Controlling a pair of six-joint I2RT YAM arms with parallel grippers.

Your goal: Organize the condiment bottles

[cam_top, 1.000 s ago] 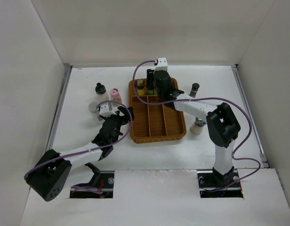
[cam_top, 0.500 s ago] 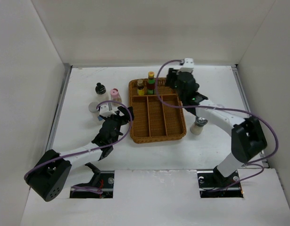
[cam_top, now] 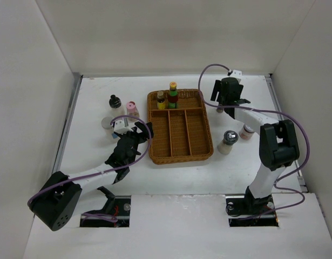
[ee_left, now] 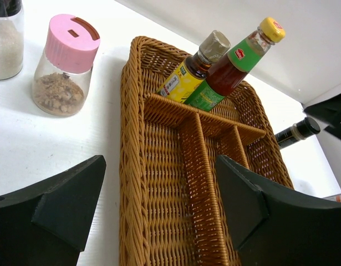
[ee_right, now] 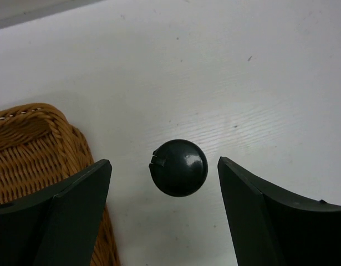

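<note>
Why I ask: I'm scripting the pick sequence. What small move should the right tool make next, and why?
Probably lower straight down. The right tool is open and hangs above the black-capped bottle, whose cap sits roughly centred between its fingers, beside the wicker tray. Descending should bring the fingers around it for a grasp.

No wording can be read. Small print is seen on the yellow-labelled, silver-capped glass bottle [ee_left: 188, 77] and the green-labelled, yellow-capped red sauce bottle [ee_left: 228, 69], but it is illegible.
</note>
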